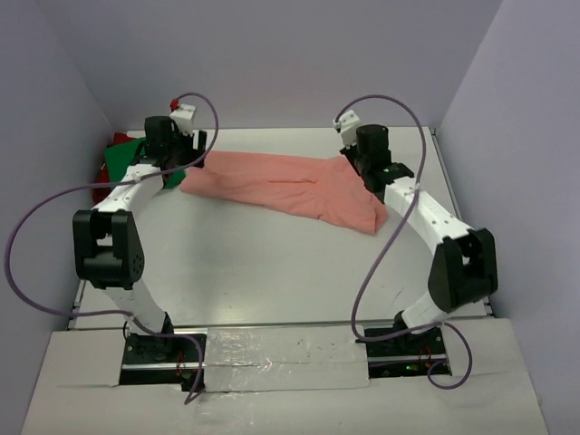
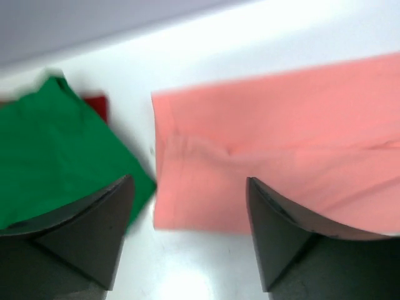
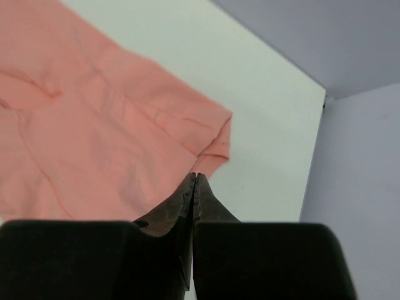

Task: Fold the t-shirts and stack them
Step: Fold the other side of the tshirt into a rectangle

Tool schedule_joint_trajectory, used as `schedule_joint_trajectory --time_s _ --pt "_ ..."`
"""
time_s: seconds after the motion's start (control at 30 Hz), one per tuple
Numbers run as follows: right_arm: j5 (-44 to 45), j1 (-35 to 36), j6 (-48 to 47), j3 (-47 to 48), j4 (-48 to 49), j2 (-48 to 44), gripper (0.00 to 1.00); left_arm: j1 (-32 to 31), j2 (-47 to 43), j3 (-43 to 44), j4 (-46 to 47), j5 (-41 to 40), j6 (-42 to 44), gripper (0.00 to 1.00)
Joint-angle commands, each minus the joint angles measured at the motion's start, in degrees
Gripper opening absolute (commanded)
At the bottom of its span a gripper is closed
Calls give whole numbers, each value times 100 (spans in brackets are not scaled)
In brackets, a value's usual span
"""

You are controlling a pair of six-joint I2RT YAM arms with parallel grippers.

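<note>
The salmon-pink t-shirt (image 1: 290,188) lies as a long folded band across the far half of the table, slanting down to the right. The green t-shirt (image 1: 120,161) lies at the far left, with a bit of the red t-shirt (image 1: 115,140) showing behind it. My left gripper (image 1: 186,166) is open and hovers over the pink shirt's left end (image 2: 281,144), beside the green shirt (image 2: 56,150) and a red corner (image 2: 97,105). My right gripper (image 1: 362,170) is shut and empty, above the pink shirt's right end (image 3: 94,137); its tips (image 3: 195,177) are over the cloth's edge.
The white table (image 1: 272,272) is boxed in by grey walls on the left, back and right. The right wall (image 3: 356,156) is close to my right gripper. Purple cables loop from both arms. A taped white strip (image 1: 285,358) runs along the near edge.
</note>
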Motion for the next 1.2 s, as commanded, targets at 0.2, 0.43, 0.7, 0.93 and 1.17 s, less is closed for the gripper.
schedule_joint_trajectory --time_s 0.2,0.43,0.7,0.93,1.17 --pt "-807 57 646 -294 -857 -970 0 -201 -27 268 790 281 -330 0" --pt "-833 57 734 -646 -1138 -1717 0 -236 703 699 491 396 -137 0" --pt "-754 39 821 -823 -1419 -2420 0 -254 1766 1463 44 290 47 0" --pt "-666 30 874 -577 -1700 -2833 0 -297 2848 2518 -1625 264 223 0" --pt "-561 -154 918 20 -2078 -3027 0 -368 3121 2747 -2891 158 609 0"
